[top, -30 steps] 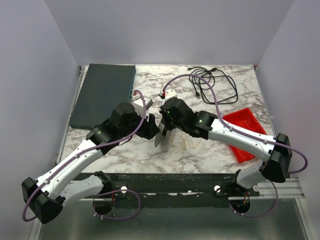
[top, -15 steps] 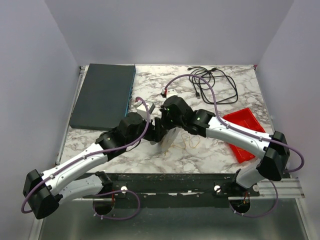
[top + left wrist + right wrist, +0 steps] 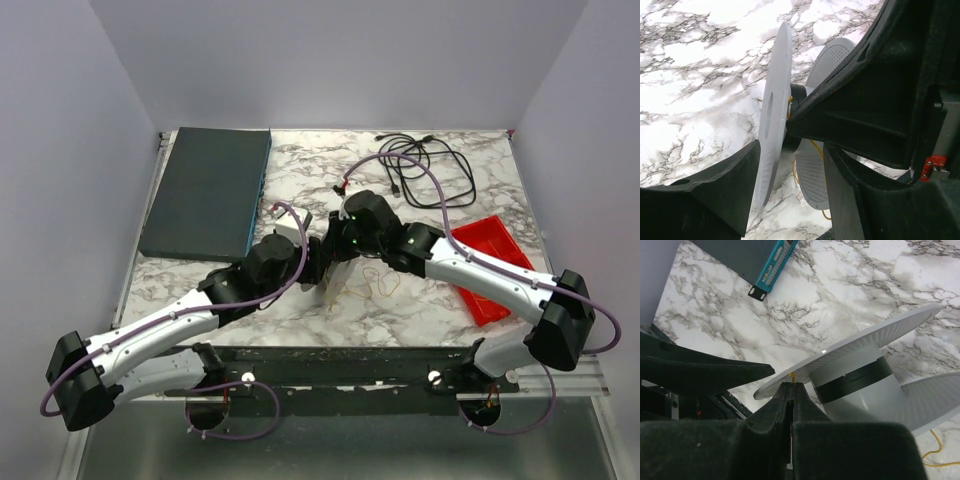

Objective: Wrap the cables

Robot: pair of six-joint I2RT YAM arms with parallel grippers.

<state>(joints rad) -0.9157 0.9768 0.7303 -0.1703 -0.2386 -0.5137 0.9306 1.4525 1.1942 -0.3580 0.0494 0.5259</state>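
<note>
A grey spool (image 3: 335, 283) stands on edge at the table's middle, and thin yellow cable loops (image 3: 377, 283) lie just to its right. My left gripper (image 3: 318, 266) reaches it from the left. In the left wrist view its fingers (image 3: 720, 195) bracket the near flange of the spool (image 3: 772, 125), with yellow cable (image 3: 815, 148) behind. My right gripper (image 3: 337, 250) is above the spool. In the right wrist view it (image 3: 791, 385) is shut on the yellow cable end (image 3: 791, 375) at the flange rim of the spool (image 3: 855, 375).
A dark grey box with a teal edge (image 3: 205, 190) lies at the back left and also shows in the right wrist view (image 3: 772, 265). A black cord (image 3: 425, 165) is coiled at the back right. A red tray (image 3: 488, 265) sits at the right.
My left arm has swung right and lower, its gripper staying at the spool. My right gripper has turned slightly, its fingers staying nearly in place above the spool. The spool stands in the same place.
</note>
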